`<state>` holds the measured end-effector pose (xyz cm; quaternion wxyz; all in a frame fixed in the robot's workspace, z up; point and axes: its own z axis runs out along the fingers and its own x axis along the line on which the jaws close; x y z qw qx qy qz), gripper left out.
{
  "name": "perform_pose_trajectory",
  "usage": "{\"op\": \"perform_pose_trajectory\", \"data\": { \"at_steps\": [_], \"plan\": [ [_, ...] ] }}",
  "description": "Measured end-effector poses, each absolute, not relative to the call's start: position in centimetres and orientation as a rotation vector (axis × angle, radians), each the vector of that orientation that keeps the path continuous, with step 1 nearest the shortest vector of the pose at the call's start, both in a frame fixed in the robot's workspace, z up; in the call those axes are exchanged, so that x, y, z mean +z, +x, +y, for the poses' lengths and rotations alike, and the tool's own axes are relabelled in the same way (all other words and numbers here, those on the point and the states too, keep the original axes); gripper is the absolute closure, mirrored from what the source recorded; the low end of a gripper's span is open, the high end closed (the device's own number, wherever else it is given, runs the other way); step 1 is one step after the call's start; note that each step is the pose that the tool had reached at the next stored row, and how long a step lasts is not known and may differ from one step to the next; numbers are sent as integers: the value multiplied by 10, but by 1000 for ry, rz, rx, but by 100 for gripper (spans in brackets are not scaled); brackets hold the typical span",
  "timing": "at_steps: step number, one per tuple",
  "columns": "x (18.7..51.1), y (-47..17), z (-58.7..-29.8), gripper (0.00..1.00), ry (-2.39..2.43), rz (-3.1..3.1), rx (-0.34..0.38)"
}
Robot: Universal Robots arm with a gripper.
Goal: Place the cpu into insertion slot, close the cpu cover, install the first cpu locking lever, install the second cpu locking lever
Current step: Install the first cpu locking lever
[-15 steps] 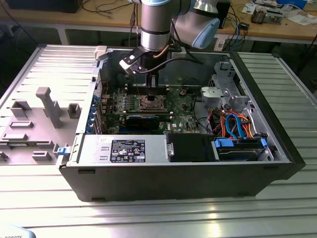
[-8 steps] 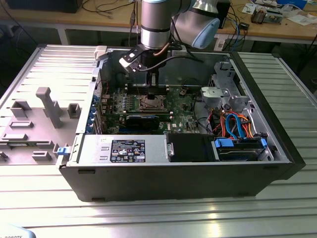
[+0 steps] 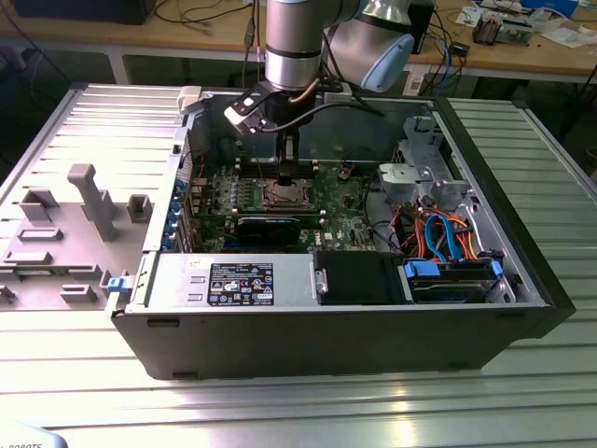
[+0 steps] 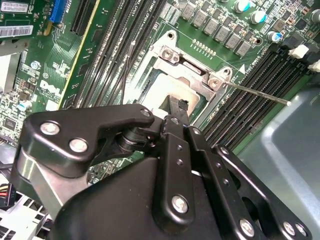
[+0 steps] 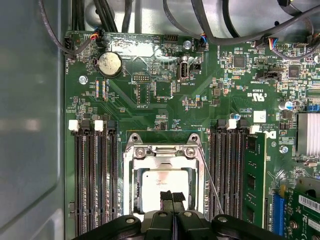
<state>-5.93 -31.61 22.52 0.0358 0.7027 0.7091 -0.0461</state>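
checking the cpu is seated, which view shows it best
The first wrist view: it looks straight down on the cpu and its silver top, with one edge hidden behind the pincer. The second wrist view shows a slanted part past the pincer. The exterior view shows a tiny patch.

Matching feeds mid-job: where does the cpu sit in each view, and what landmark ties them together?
Exterior view: cpu in the middle of the green board, at the tip of the hand.
First wrist view: pale square between the memory slots, just past the hand.
Second wrist view: pale patch beyond the hand.
Shared landmark: the hand's black tip, right at the cpu in all three.
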Motion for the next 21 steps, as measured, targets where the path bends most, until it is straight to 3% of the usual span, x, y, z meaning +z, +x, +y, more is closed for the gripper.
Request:
{"op": "perform_pose_trajectory", "data": {
  "at_steps": [7,21],
  "plan": [
    [225,-59,-319,89,2186,2207,-85],
    [249,-59,-319,89,2187,2207,-84]
  ]
}}
